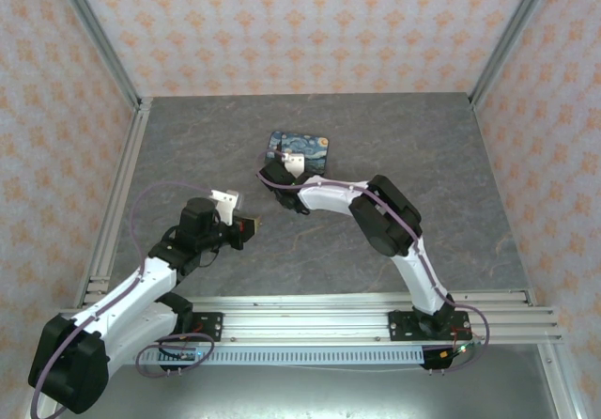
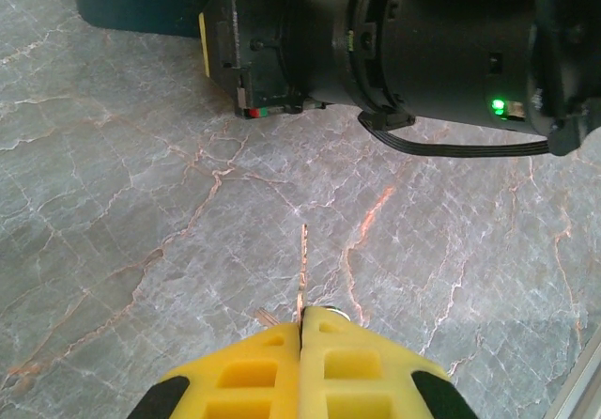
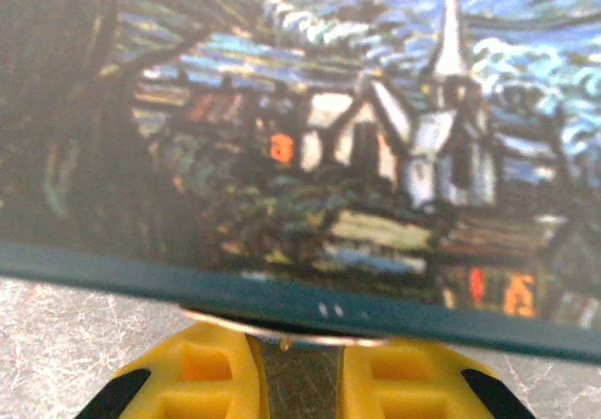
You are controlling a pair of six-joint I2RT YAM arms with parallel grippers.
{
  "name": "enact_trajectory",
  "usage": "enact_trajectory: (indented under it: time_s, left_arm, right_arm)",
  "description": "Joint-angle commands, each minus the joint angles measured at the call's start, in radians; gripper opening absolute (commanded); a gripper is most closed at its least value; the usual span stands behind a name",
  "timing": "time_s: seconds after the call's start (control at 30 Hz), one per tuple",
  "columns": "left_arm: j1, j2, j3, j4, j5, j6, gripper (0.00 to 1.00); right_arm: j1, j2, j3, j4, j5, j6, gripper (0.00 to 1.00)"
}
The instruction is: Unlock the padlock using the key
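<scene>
Unlocking trial: the left gripper [image 2: 302, 316], at the bottom centre of its wrist view, is pinching the key [image 2: 302, 264] between tightly closed yellow fingers, the thin blade pointing up the frame over the grey marbled table [image 2: 113, 203]. Seen from overhead, this arm is pointing from the lower left toward mid-frame. The right gripper [image 3: 299, 349] is clamping the padlock [image 3: 300, 386] by its brass body at the bottom centre of the right wrist view. The lock's curved shackle is sitting just under the dark edge of the painted box [image 3: 282, 109]. From above, the two grippers are standing apart, the right one at the lower edge of the box, just above centre.
</scene>
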Motion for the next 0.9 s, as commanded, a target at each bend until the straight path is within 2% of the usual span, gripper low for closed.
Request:
enact_trajectory:
  time_s: [0.0, 0.17, 0.37, 0.63, 0.87]
  left_arm:
    - [0.003, -0.031, -0.024, 0.049, -0.01, -0.05, 0.0]
    - [0.003, -0.079, -0.037, 0.047, -0.004, -0.092, 0.0]
    - [0.002, -0.145, -0.027, -0.081, -0.019, -0.067, 0.0]
    - [0.001, -0.127, 0.006, -0.127, 0.044, -0.09, 0.0]
    - [-0.002, -0.06, 0.077, -0.138, 0.106, -0.044, 0.0]
  right_arm:
    - [-0.006, -0.097, -0.074, -0.003, -0.045, -0.026, 0.06]
    - [-0.006, -0.176, -0.156, 0.009, -0.11, -0.037, 0.02]
    - [-0.006, -0.273, -0.241, 0.021, -0.17, -0.044, 0.0]
    - [-0.006, -0.366, -0.291, -0.006, -0.256, -0.041, 0.0]
    - [-0.009, -0.417, -0.276, -0.064, -0.319, -0.065, 0.0]
